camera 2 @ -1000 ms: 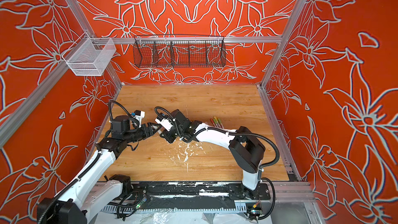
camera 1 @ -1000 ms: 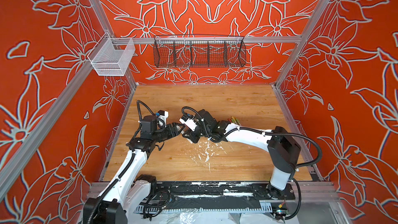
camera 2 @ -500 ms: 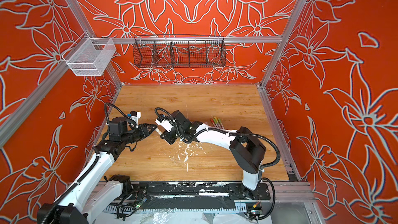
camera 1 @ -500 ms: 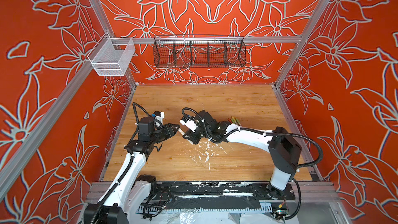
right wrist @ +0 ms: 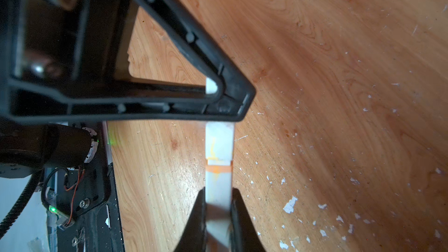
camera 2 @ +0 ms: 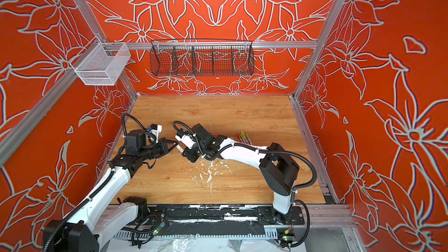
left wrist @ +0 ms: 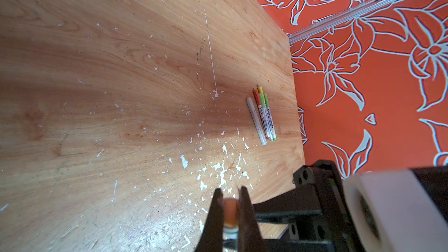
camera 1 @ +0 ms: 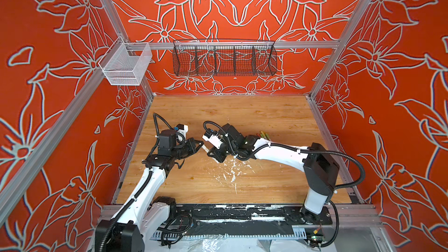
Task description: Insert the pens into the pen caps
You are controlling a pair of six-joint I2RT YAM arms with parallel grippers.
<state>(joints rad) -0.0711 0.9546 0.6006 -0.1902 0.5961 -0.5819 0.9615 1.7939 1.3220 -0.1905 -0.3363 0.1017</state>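
Observation:
Over the table's left middle my two grippers meet tip to tip, with one white pen spanning the gap, also visible as a short white piece in both top views. My right gripper is shut on its barrel. Past an orange ring the pale pen cap continues the line. My left gripper is shut on the cap's far end, which looks orange end-on. Several more pens lie side by side at the right, with coloured caps on.
White paint flecks dot the wooden table in front of the grippers. A black wire basket hangs on the back wall and a white mesh basket on the left rail. Orange walls close three sides.
My left gripper's jaws have closed from open onto the cap's end, after drawing back slightly and returning to the pen. The right gripper has kept still with the pen.

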